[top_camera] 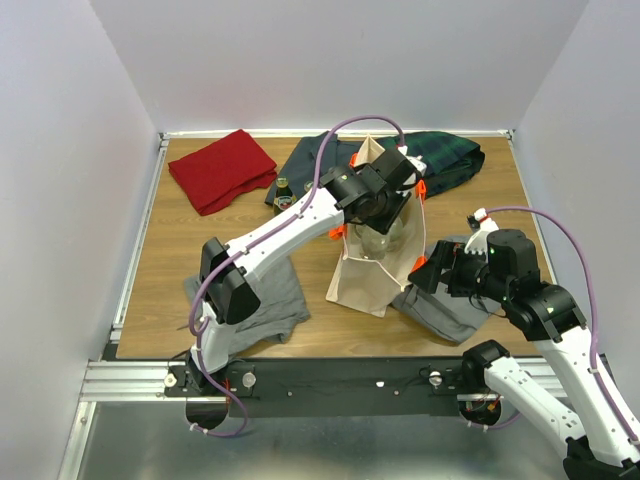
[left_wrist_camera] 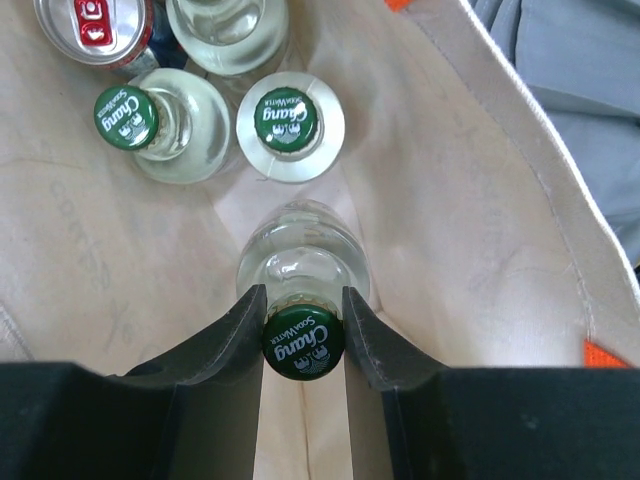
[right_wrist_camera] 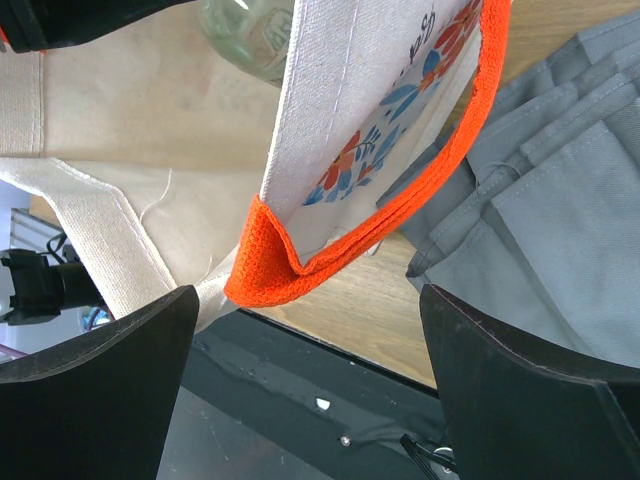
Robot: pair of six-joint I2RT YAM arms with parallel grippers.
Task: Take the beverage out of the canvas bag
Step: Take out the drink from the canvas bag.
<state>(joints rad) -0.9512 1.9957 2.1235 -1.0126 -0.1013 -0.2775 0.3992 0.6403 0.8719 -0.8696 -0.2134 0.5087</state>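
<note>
The beige canvas bag point(top_camera: 368, 280) stands upright mid-table, open at the top. My left gripper point(top_camera: 385, 208) reaches into its mouth. In the left wrist view the left gripper point(left_wrist_camera: 303, 302) is shut on the green "Chang" cap of a clear glass bottle point(left_wrist_camera: 303, 262) inside the bag point(left_wrist_camera: 480, 200). Two more green-capped bottles point(left_wrist_camera: 290, 120) point(left_wrist_camera: 127, 117), another clear bottle point(left_wrist_camera: 228, 28) and a red-topped can point(left_wrist_camera: 95, 22) stand deeper in. My right gripper point(top_camera: 430, 272) is open beside the bag's right side; the orange handle point(right_wrist_camera: 300, 268) hangs just beyond its tips, untouched.
A red cloth point(top_camera: 222, 168) lies back left and a dark plaid cloth point(top_camera: 445, 155) behind the bag. Grey clothes lie front left point(top_camera: 265, 300) and under my right gripper point(right_wrist_camera: 560, 200). A dark bottle point(top_camera: 283, 192) stands left of the bag. Walls close three sides.
</note>
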